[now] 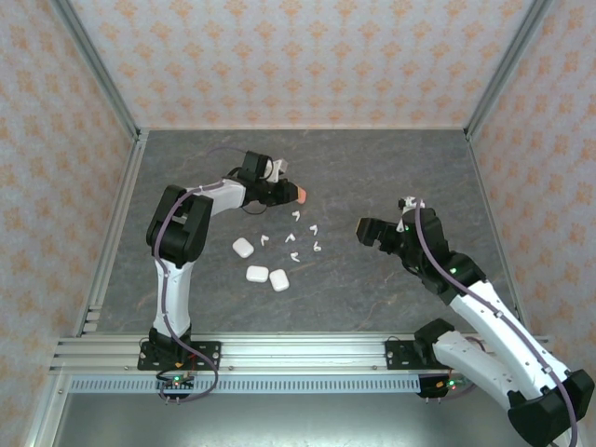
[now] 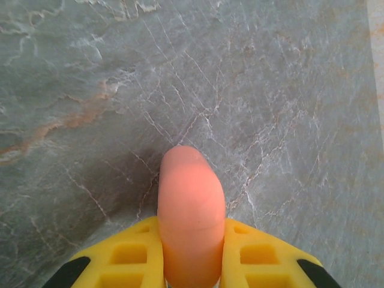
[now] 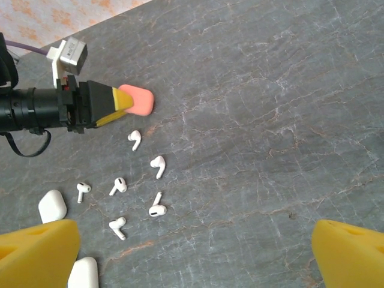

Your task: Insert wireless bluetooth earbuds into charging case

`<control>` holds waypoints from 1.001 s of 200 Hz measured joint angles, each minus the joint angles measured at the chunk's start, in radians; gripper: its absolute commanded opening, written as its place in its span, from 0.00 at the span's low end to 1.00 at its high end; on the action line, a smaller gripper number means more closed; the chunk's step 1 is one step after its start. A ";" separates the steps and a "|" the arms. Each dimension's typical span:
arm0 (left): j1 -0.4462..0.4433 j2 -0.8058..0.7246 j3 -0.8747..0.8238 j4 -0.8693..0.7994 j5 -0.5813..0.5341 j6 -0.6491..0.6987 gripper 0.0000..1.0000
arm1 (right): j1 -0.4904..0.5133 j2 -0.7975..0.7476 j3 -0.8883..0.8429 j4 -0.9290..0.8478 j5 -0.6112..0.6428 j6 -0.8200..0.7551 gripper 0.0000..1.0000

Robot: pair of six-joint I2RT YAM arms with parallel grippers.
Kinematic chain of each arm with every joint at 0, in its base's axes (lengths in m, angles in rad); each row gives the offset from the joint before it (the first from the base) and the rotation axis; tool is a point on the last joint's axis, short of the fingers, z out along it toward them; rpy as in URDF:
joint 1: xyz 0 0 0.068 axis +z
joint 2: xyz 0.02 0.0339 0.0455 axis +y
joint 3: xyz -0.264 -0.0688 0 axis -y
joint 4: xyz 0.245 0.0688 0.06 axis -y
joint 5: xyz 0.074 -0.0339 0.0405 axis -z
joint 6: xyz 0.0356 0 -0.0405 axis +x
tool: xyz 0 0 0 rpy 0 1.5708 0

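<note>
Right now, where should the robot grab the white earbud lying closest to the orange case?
Probably by the bulb end where it meets the stem, coming straight down from above with the open right end effector. That earbud lies flat on the table, its thin stem pointing away from the orange case, so the grip should close across its narrow width.

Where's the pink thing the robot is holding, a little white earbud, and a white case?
pink case point(image 2: 191, 210), left wrist view, middle of its body.
white earbud point(image 3: 135, 140), right wrist view, its middle.
white case point(image 3: 53, 205), right wrist view, its top face.
</note>
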 measured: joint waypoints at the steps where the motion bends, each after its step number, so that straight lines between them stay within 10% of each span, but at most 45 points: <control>1: 0.000 0.000 0.000 0.000 0.000 -0.001 0.25 | 0.000 0.000 0.000 -0.001 0.000 0.000 0.99; 50: 0.000 0.006 0.008 -0.064 -0.028 0.008 0.45 | 0.000 0.008 0.011 -0.051 0.037 -0.021 0.99; 140: 0.011 -0.066 -0.046 -0.095 -0.089 0.039 0.52 | 0.012 0.062 0.056 -0.139 -0.005 -0.077 0.94; 200: 0.018 -0.509 -0.319 -0.001 -0.156 0.027 0.63 | 0.329 0.272 0.081 -0.121 0.058 0.032 0.88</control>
